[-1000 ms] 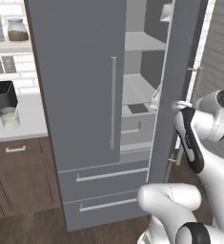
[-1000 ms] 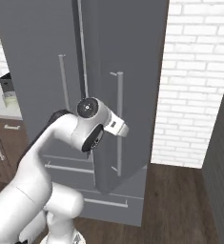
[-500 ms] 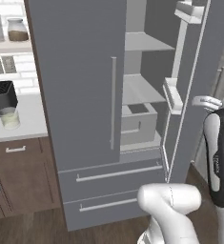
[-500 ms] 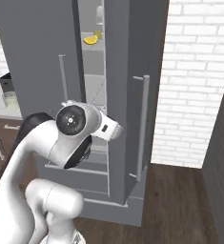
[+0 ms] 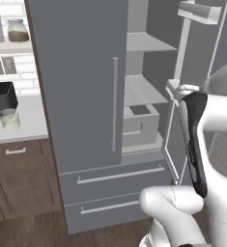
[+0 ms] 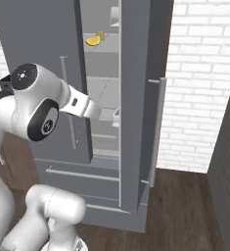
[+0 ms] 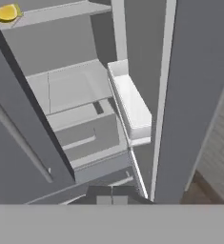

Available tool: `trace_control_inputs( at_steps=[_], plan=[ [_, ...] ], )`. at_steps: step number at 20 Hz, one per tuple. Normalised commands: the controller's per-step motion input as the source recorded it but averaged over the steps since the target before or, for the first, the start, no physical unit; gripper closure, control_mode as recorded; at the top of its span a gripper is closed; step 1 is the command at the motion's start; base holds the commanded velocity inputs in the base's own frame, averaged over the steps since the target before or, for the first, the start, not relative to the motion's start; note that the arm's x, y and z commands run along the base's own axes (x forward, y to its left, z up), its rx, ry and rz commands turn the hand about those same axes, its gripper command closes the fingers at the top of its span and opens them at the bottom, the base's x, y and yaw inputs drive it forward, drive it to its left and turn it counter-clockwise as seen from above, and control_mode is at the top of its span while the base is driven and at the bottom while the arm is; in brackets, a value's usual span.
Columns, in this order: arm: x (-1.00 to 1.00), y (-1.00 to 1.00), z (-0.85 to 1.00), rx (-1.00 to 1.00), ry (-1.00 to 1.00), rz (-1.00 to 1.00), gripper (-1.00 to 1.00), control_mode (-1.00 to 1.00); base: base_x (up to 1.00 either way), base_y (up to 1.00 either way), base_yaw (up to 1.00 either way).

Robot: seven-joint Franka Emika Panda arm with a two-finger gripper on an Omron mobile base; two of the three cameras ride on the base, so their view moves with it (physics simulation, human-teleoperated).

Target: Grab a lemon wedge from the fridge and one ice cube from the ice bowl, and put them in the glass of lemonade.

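Fridge standing right of the counter, right door swung open. Lemon wedge on an upper shelf inside; door bin beside the lower shelves. On the counter, glass of lemonade just before the toaster.

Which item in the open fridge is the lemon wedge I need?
Start at the tall matte grey fridge, whose right door stands open. On an upper shelf inside lies the small bright yellow lemon wedge. It is the one vivid yellow piece among grey shelves and bins.
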Motion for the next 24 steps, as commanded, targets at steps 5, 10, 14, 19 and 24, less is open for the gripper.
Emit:
trace_control_inputs(
  at_steps=[5, 10, 14, 19, 24],
  plan=[
    [0.88, 0.02, -0.07, -0.23, 0.05, -0.23, 1.00, -1.00, 0.00, 0.00, 0.00],
    [0.92, -0.06, 0.00, -0.19, 0.18, -0.12, -1.00, -1.00, 0.00, 0.00, 0.00],
    [1.00, -0.08, 0.00, -0.12, 0.23, -0.07, -1.00, -1.00, 0.00, 0.00, 0.00],
    [0.93, -0.29, -0.17, -0.11, 0.28, -0.15, -1.00, -1.00, 0.00, 0.00, 0.00],
    [0.47, -0.64, -0.02, -0.06, 0.25, -0.16, -1.00, -1.00, 0.00, 0.00, 0.00]
  ],
)
